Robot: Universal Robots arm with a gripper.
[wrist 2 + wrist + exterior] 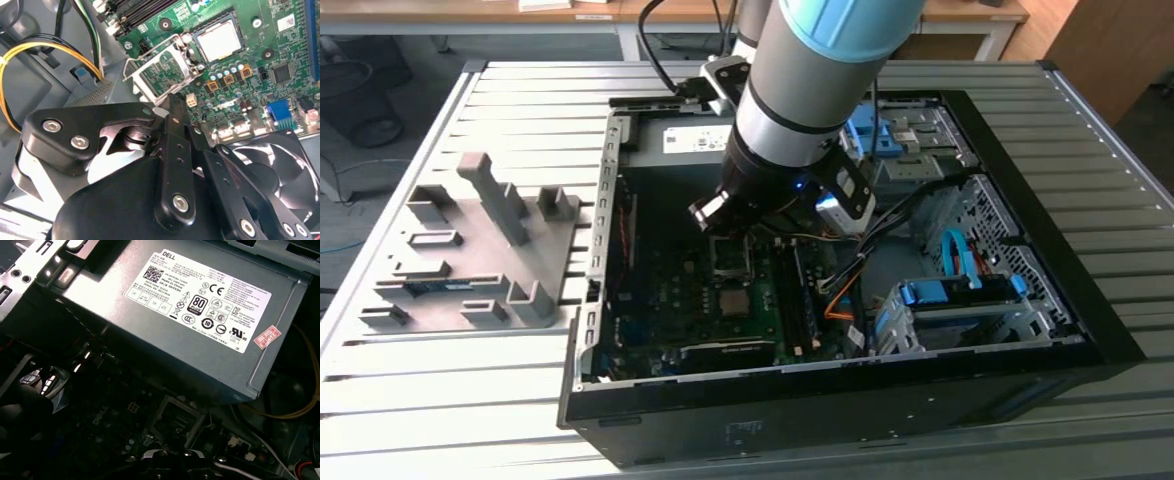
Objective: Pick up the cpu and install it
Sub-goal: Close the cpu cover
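The cpu, a small square chip with a pale silver-grey top, lies flat in its socket on the green motherboard. The socket's metal retention frame stands swung open beside it. In the exterior view the cpu shows as a small grey square in the middle of the board inside the open PC case. My gripper hangs inside the case above the board, a little behind the socket and apart from the chip. Its black linkage fills the near part of the second wrist view.
A large grey power-supply box with a white label sits at the case's back. Yellow and black cables run beside it. A black fan and blue drive brackets crowd the case. A grey fixture tray stands at the exterior view's left.
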